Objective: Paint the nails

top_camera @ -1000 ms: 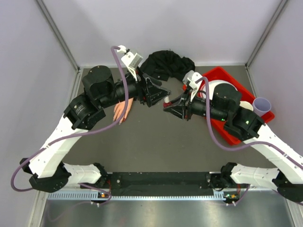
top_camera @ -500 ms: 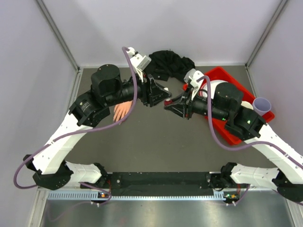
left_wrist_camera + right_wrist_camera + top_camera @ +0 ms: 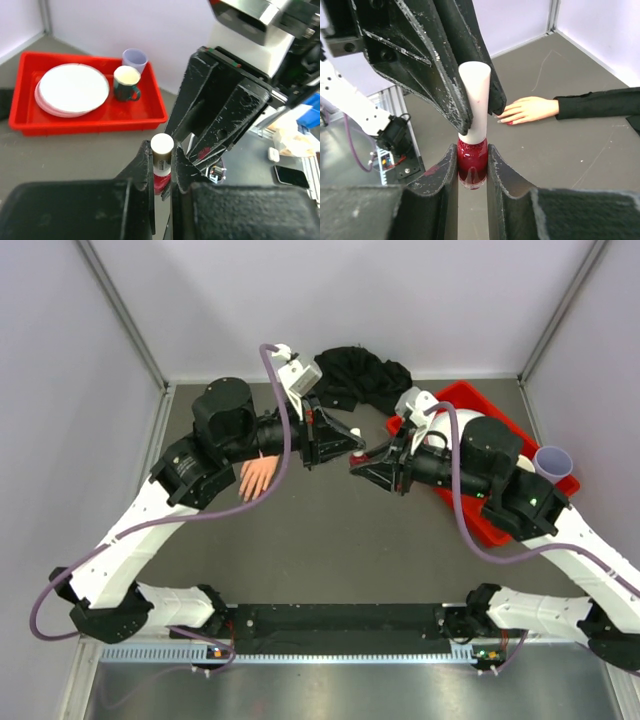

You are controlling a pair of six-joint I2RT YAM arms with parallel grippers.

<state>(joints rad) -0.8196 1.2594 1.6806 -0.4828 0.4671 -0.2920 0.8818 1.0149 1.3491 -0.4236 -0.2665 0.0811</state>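
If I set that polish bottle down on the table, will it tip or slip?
Probably tippy: the polish bottle has a small red body under a tall white cap. That body looks like smooth, glossy glass, so it is likely slippery in a grip and breakable if dropped.

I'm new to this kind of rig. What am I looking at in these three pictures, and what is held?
Two robot arms with two-finger grippers work at a grey table. One picture looks down from above; the other two come from a camera on each wrist. The right gripper holds a small red polish bottle; the left gripper is shut on its white cap. A mannequin hand in a black sleeve lies flat nearby. A red tray holds plates, a mug and a cup.
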